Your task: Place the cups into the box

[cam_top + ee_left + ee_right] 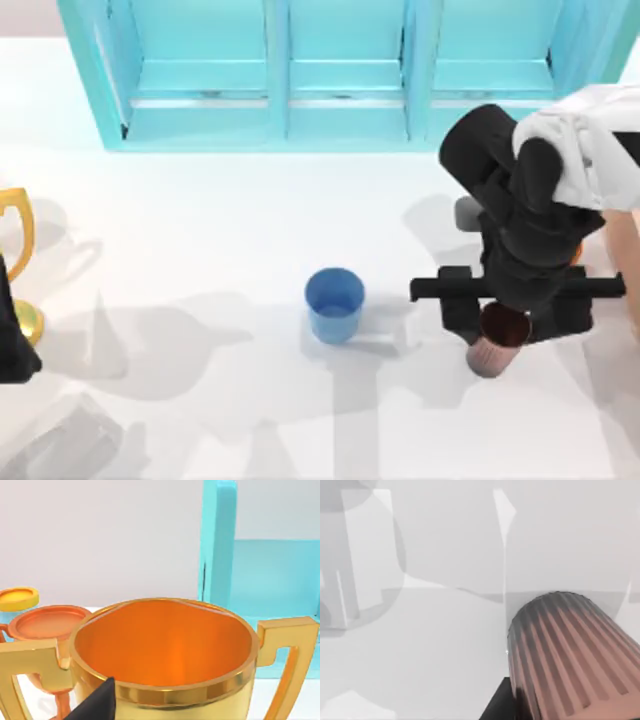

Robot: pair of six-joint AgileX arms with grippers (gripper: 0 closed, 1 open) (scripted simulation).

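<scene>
The blue cup [334, 305] stands upright near the middle of the table, apart from both arms. To its right, the dark brown cup [497, 343] with pinkish ribbed sides [570, 655] sits between the fingers of my right gripper [512, 322], which points straight down and is shut on it. One black finger [496, 702] presses against the cup's side. I cannot tell whether the cup touches the table. A peach strip of the box [626, 270] shows at the right edge, mostly hidden behind my right arm. My left gripper [12, 340] is parked at the left edge.
A large turquoise shelf cabinet [340, 70] runs along the back. A gold trophy [20, 250] stands at the far left right in front of my left gripper [165, 650], with a copper goblet [47, 622] behind it. Open tabletop lies around the blue cup.
</scene>
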